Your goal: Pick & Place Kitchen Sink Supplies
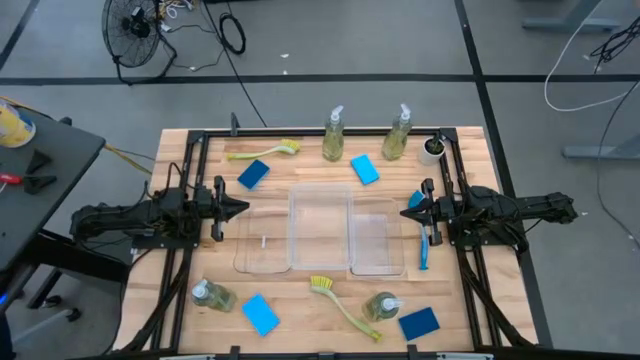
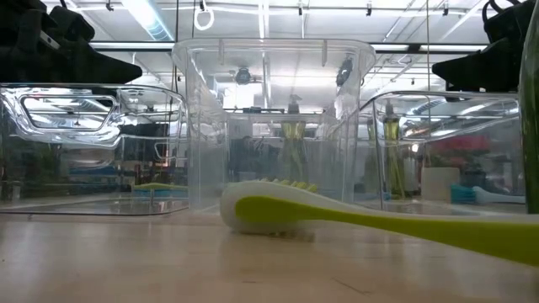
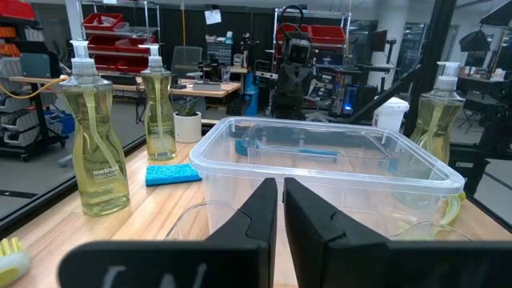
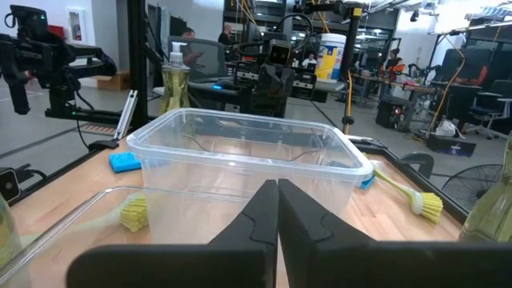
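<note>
Evidently both pincers point(image 1: 243, 208) point(image 1: 405, 212) shut, empty.

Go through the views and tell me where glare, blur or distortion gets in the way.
High view: even light, soft shadows, the clear trays barely stand out from the wood. Low view: the yellow-green brush looms large and soft up close, and ceiling lights glare across the tray walls. Left wrist view: the soap bottle is crisp, the room behind bends through the plastic. Right wrist view: the near fingers are blurred.

Clear plastic trays point(image 1: 320, 228), grouped at centre of wooden table point(image 1: 300, 310). Small white cup point(image 1: 433, 150), table's far right corner. Black floor fan point(image 1: 138, 30), beyond table. Dark side table point(image 1: 50, 170), left.
</note>
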